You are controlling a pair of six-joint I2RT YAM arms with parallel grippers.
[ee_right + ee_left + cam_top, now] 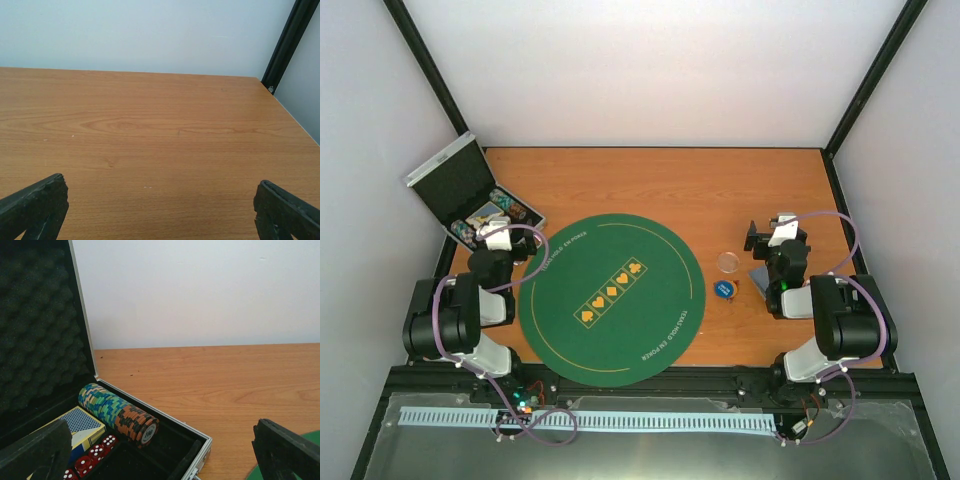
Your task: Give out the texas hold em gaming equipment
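One row of poker chips, striped blue, green and orange, lies on its side in the silver case, just ahead and left of the left gripper. That gripper's jaws stand wide apart, gripping nothing. One card deck and at least four red dice sit beside the row, nearer the left finger. Over to the other arm: one clear disc and one blue disc lie on the bench, left of the right gripper and a little behind its fingertips, with the green mat beyond them. Right jaws gape wide too, over bench wood.
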